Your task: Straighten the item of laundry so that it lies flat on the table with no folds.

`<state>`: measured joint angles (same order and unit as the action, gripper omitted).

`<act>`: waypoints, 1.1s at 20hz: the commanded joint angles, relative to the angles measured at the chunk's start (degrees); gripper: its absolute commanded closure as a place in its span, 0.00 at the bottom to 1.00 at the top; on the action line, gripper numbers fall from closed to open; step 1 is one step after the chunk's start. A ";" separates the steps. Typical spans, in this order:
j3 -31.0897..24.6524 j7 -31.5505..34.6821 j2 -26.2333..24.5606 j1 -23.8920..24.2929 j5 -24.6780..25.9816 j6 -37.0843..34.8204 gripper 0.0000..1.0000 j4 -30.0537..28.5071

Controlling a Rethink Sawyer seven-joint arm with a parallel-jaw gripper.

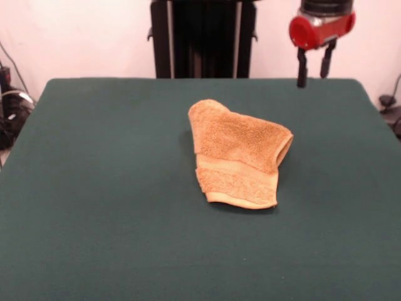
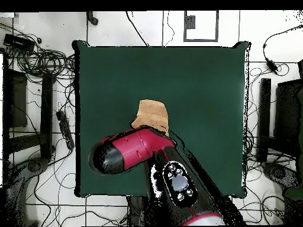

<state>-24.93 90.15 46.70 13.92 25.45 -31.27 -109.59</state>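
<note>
The orange-tan washcloth [image 1: 238, 153] lies crumpled and folded over itself near the middle of the dark green table [image 1: 94, 188]. Its flat woven band faces the front edge, and a fold stands open at its right side. My gripper [image 1: 314, 68] hangs open and empty above the table's far right edge, well apart from the cloth. In the overhead view only part of the cloth [image 2: 152, 114] shows on the table [image 2: 201, 77]. My red and black arm [image 2: 133, 153] covers the rest of it and hides the gripper beneath.
The black pedestal [image 1: 202, 37] stands behind the table's far edge. Cables and black equipment [image 2: 35, 59] lie on the floor around the table's sides.
</note>
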 commanded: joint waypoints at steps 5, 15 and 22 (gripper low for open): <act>-13.10 -17.25 -9.76 1.68 8.24 -3.88 0.00 8.90; -18.10 -25.23 -15.17 3.36 12.48 -10.81 0.00 17.55; -19.94 -30.99 -14.97 2.77 13.16 -17.24 0.00 22.43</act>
<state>-37.52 81.63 33.14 17.26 36.49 -37.83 -95.45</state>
